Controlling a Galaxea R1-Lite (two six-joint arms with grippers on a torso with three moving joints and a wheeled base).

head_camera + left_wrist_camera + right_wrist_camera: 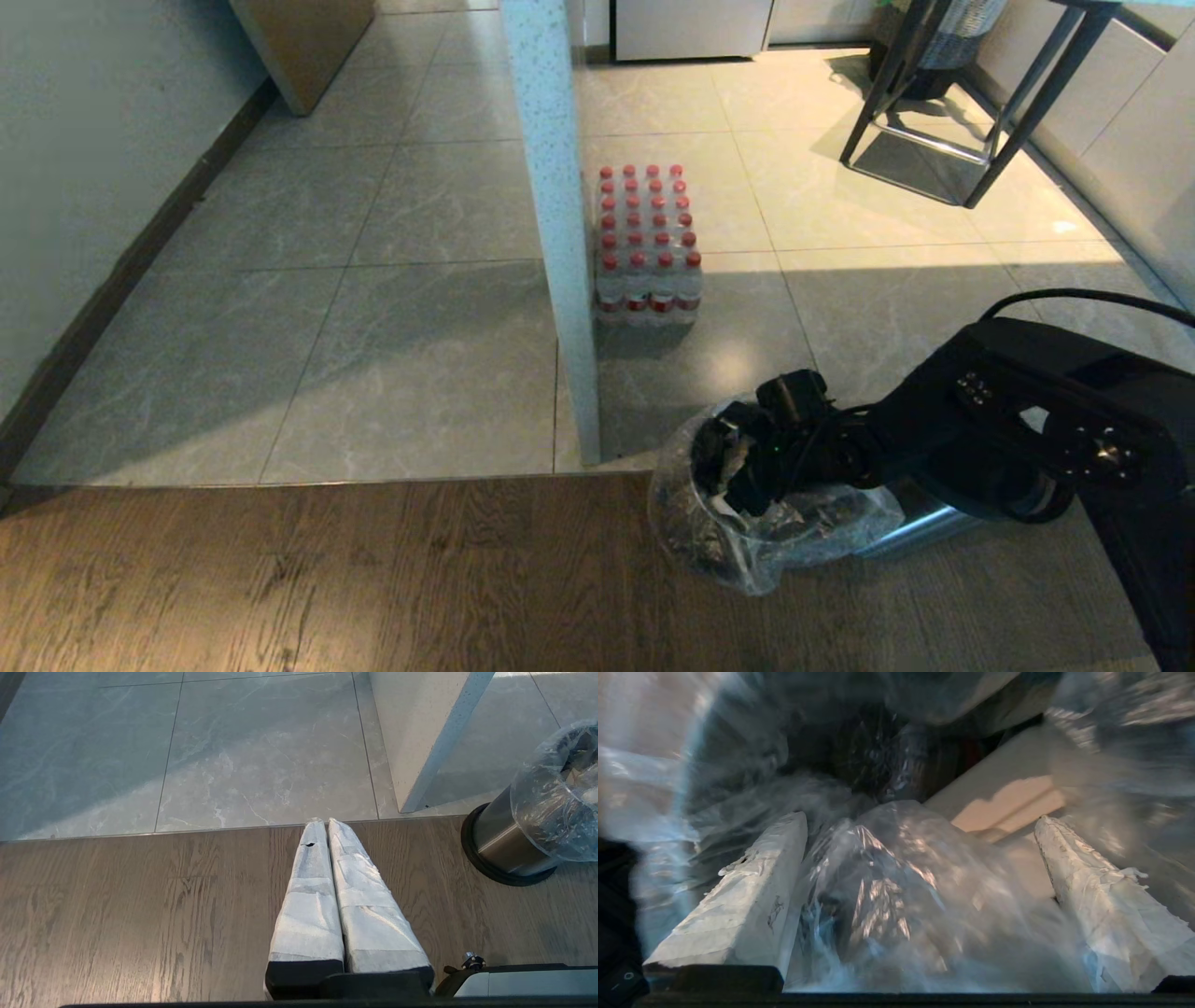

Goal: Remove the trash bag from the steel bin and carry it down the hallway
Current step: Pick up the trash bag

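The steel bin [920, 527] stands on the wood floor at the lower right, lined with the clear crinkly trash bag [747, 551], whose edge folds over the rim. My right gripper [738, 457] reaches down into the bag's mouth. In the right wrist view this gripper [920, 816] is open, its white-wrapped fingers [752, 882] wide apart, with a fold of the bag [887, 882] bunched between them and a tan scrap [1008, 802] beyond. My left gripper [322, 822] hangs shut and empty over the wood floor, left of the bin [497, 835] and the bag [551, 807].
A shrink-wrapped pack of red-capped bottles [647, 245] sits on the hallway tiles [392, 308] beside a white speckled partition edge [560, 233] just behind the bin. Black stool legs [934, 121] stand at the far right. A wall with dark baseboard [112, 280] runs along the left.
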